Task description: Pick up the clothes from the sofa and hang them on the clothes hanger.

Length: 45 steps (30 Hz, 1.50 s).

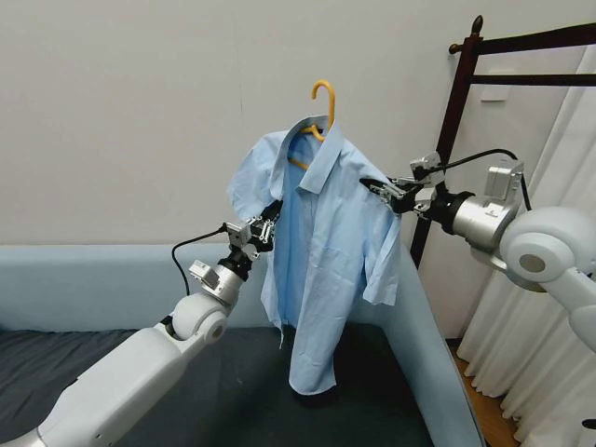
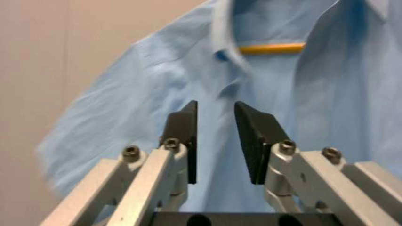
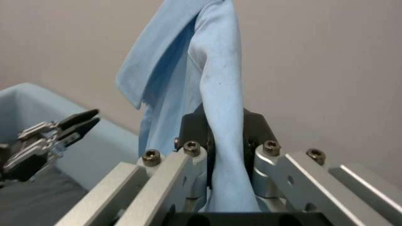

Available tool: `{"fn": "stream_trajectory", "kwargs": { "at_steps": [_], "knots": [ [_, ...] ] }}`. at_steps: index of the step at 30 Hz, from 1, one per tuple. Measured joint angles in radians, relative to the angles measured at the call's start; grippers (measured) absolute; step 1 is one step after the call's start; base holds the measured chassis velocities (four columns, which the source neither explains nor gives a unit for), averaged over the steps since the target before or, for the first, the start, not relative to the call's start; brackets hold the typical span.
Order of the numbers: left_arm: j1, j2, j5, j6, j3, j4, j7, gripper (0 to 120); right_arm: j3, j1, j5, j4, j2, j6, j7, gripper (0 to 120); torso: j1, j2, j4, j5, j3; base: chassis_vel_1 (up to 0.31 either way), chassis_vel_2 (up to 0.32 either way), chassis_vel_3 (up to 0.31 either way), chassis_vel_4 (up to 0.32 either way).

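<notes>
Shirt (image 1: 326, 244) hides most of the hanger (image 1: 331, 104). Right pincer (image 1: 375, 188) clamps its shoulder; left pincer (image 1: 268, 220) gapes beside the front edge.

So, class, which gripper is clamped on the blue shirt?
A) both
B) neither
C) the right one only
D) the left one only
C: the right gripper is shut on a fold of the blue shirt, while the left gripper is open in front of the cloth with nothing between its fingers.
</notes>
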Motion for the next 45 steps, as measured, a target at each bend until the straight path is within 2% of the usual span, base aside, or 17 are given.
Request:
{"fn": "stream_trajectory", "kwargs": {
  "at_steps": [3,6,7,12,14,18,25,28,35,40,41,45],
  "knots": [
    [0.040,0.007,0.029,0.010,-0.039,0.000,-0.016,39,0.026,0.002,0.013,0.003,-0.011,-0.026,0.025,7,0.000,0.000,0.0001,0.0000,0.000,0.000,0.000,0.000,0.000],
    [0.184,0.026,0.099,0.020,-0.160,-0.009,-0.025,52,0.082,0.008,0.027,0.006,-0.051,-0.098,0.066,7,0.000,0.000,0.0002,-0.0002,0.000,0.000,0.000,0.000,0.000],
    [0.184,0.026,0.099,0.020,-0.160,-0.009,-0.025,52,0.082,0.008,0.027,0.006,-0.051,-0.098,0.066,7,0.000,0.000,0.0002,-0.0002,0.000,0.000,0.000,0.000,0.000],
    [0.423,0.032,0.184,-0.009,-0.309,-0.018,-0.029,74,0.137,0.040,0.004,-0.010,-0.094,-0.169,0.115,7,0.000,0.000,0.0005,-0.0002,0.000,0.000,0.000,0.000,0.000],
    [0.448,0.031,0.190,-0.017,-0.321,-0.018,-0.031,77,0.141,0.049,-0.011,-0.014,-0.100,-0.181,0.113,7,0.000,0.000,0.0004,-0.0001,0.000,0.000,0.000,0.000,0.000],
    [0.552,0.027,0.234,-0.061,-0.372,-0.013,-0.069,95,0.150,0.106,-0.062,-0.034,-0.126,-0.238,0.119,7,0.000,0.000,0.0003,-0.0003,0.000,0.000,0.000,0.000,0.000],
    [0.593,0.022,0.259,-0.083,-0.423,-0.023,-0.103,100,0.161,0.127,-0.131,-0.057,-0.175,-0.252,0.146,7,0.000,0.000,0.0001,-0.0001,0.000,0.000,0.000,0.000,0.000],
    [0.584,0.022,0.259,-0.086,-0.426,-0.025,-0.106,100,0.193,0.076,-0.174,-0.074,-0.202,-0.252,0.146,7,0.000,0.000,0.0000,-0.0001,0.000,0.000,0.000,0.000,0.000],
    [0.560,0.015,0.256,-0.091,-0.410,-0.012,-0.105,100,0.249,-0.033,-0.273,-0.140,-0.214,-0.251,0.164,7,0.000,0.000,-0.0002,0.0002,0.000,0.000,0.000,0.000,0.000],
    [0.543,0.010,0.255,-0.102,-0.399,0.017,-0.100,100,0.214,-0.033,-0.347,-0.224,-0.171,-0.249,0.177,7,0.000,0.000,-0.0004,0.0001,0.000,0.000,0.000,0.000,0.000],
    [0.539,0.010,0.255,-0.104,-0.397,0.025,-0.100,100,0.180,-0.012,-0.370,-0.257,-0.144,-0.242,0.191,7,0.000,0.000,-0.0002,0.0001,0.000,0.000,0.000,0.000,0.000],
    [0.533,0.008,0.254,-0.113,-0.393,0.047,-0.097,100,0.054,0.057,-0.552,-0.410,-0.016,-0.099,0.244,7,0.000,0.000,0.0003,-0.0002,0.000,0.000,0.000,0.000,0.000]
  ]
}}
